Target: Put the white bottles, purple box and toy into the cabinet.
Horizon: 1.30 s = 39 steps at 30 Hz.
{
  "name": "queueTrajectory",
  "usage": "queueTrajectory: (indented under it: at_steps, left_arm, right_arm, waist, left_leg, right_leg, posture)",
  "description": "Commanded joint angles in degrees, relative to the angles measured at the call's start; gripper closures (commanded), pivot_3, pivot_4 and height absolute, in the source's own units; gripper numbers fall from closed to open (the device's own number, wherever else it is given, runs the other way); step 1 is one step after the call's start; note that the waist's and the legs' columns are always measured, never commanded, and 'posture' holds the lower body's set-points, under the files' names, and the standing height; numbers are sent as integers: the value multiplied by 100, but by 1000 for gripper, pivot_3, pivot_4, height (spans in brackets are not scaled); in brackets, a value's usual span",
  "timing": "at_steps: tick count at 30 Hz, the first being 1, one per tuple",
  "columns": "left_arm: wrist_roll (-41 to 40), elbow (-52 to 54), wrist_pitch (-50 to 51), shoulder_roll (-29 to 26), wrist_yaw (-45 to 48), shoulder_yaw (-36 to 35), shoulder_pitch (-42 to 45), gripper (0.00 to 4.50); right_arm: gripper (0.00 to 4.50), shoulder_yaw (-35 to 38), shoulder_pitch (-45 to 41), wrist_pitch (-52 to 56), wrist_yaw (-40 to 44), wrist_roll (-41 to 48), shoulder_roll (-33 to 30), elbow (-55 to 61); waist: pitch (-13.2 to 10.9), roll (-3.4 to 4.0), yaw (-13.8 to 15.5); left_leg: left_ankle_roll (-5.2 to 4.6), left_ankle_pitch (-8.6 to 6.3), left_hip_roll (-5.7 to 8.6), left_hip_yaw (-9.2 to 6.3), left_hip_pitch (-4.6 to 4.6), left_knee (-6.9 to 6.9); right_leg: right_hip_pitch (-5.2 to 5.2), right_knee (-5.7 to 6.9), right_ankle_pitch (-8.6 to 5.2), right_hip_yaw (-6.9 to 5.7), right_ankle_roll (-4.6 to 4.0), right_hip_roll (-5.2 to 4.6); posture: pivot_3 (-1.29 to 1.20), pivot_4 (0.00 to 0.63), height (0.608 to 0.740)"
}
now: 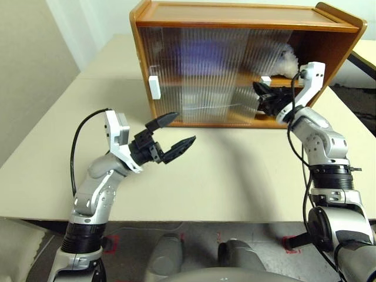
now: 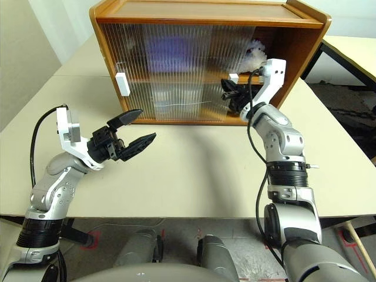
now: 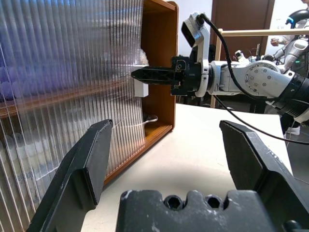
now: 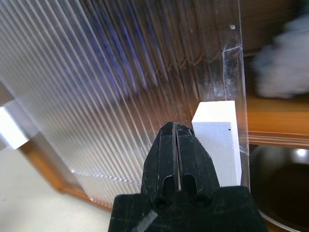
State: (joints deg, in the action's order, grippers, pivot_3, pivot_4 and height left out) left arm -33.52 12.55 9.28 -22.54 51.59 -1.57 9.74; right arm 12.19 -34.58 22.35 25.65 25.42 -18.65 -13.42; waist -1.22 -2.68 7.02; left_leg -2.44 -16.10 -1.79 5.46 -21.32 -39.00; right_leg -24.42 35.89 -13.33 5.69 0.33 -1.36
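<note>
Cabinet [image 1: 235,23] sits at the far side of the desk [image 1: 235,176], both ribbed sliding doors [image 1: 200,76] pulled across most of the front. Gap stays open at its right end.

Right gripper [image 4: 175,145]: jaws pressed flat together, nothing between them. Tip is right beside the white handle [image 4: 219,137] on the right door's edge; can't tell from any view if it's actually touching. From the head camera the gripper [image 2: 230,91] sits at that open gap, level with the shelf.

Left gripper [image 1: 175,132]: jaws spread wide, empty, hanging over bare desk, well apart from the cabinet front. Second white handle [image 1: 154,86] on the left door is near the cabinet's left wall.

Contents are mostly guesswork through the ribbed panel:
- Purple box: only a lilac-blue smear [image 1: 202,56] on the upper level behind the doors. No outline, no markings readable.
- Toy: fuzzy white lump [image 1: 288,61] on the shelf in the open gap, partly behind the right arm. No sweater or hat colours discernible.
- White bottles: pale blur low behind the doors, can't confirm.
- Rim of a steel dish [image 4: 275,188] on the cabinet floor at the gap, cut off by the frame edge.
</note>
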Motion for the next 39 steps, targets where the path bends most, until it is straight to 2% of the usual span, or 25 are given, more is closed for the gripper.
queueTrajectory:
  at_steps: [1, 9, 18, 25, 39]
  left_arm:
    - [53, -67, -28, 30, 53, 73, 28, 0]
    - [56, -144, -45, 33, 106, 84, 91, 0]
    - [63, -257, -67, 55, 198, 115, 184, 0]
    - [77, -268, -83, 91, 215, 125, 182, 0]
    - [108, -279, -104, 149, 219, 152, 181, 0]
  right_arm:
    - [4465, 226, 91, -171, -191, -107, -105, -97]
    - [4465, 301, 155, -293, -239, -110, -211, -171]
    - [4465, 480, 114, -289, -276, -83, -355, -262]
    - [4465, 557, 123, -248, -326, -57, -414, -239]
    - [4465, 751, 49, -289, -429, -73, -717, -384]
  waist:
    - [0, 0, -13]
    - [0, 0, -13]
    - [-2, 3, -49]
    - [-4, 6, -158]
    - [-9, 13, -240]
  left_leg:
    - [0, 1, 0, 0, 0, 0]
    - [-8, 5, 0, -1, -4, 0]
    - [-3, 2, 13, 13, -14, 0]
    - [-10, 6, 11, 7, -15, 0]
    - [-22, 13, 12, 5, -20, 1]
  right_leg:
    - [0, 0, 0, 0, 1, 0]
    - [0, 0, 15, -8, 33, -8]
    - [1, -9, -3, -29, 24, -51]
    - [2, -5, 18, -36, 55, -49]
    - [2, -9, 15, -39, 56, -51]
  posture:
    - [221, 0, 740]
    - [212, 0, 740]
    - [200, 0, 740]
    - [205, 0, 740]
    - [198, 0, 740]
